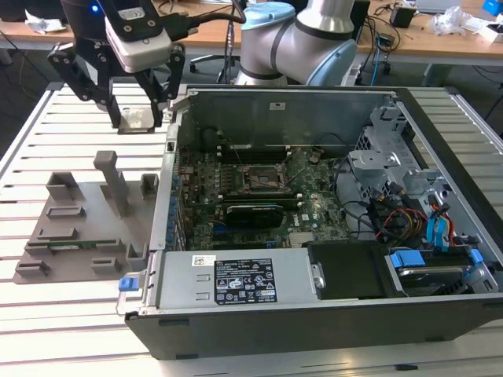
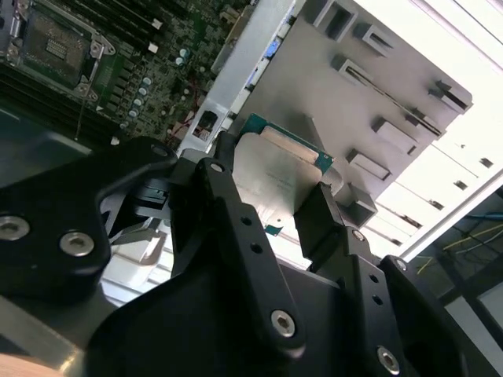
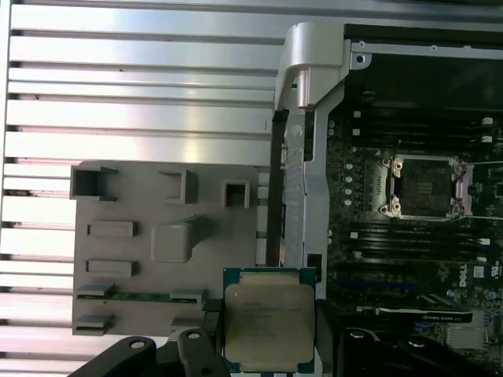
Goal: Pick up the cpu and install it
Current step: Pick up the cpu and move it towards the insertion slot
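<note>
**Cpu clamped in my pincer, off the tray**

My pincer (image 1: 137,118) is clamped on the cpu (image 1: 135,121), with 2 fingers (image 2: 224,196) pressing its opposite edges. I hold it flat, silvery top up, probably so the underside stays untouched and level for seating. It hangs above the slatted tabletop (image 1: 78,145), between the grey tray (image 3: 236,243) and the wall of the computer case (image 1: 314,314). The socket (image 3: 424,187) sits open and empty inside the case, well apart from the cpu.

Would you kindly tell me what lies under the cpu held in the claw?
The cpu, gripped by the claw, hangs above the slatted table, near the grey tray. Its underside and the spot directly below are covered.
</note>
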Action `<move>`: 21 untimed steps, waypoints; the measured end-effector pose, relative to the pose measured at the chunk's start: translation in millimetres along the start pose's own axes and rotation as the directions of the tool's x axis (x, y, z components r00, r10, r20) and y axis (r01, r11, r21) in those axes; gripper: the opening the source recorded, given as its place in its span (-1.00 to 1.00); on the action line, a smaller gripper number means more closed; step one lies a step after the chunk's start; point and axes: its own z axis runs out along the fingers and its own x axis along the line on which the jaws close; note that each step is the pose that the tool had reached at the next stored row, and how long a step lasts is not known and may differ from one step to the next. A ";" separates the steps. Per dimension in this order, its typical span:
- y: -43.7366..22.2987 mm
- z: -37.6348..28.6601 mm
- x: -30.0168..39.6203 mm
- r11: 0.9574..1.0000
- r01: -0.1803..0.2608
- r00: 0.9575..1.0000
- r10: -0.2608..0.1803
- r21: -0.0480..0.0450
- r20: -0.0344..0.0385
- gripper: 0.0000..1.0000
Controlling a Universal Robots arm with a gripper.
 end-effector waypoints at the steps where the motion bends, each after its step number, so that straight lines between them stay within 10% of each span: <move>1: 0.0 0.4 -1.3 1.000 0.000 1.000 0.000 0.000 0.000 0.09; 21: 0.6 10.5 -55.7 1.000 0.000 1.000 0.000 0.000 -0.003 0.09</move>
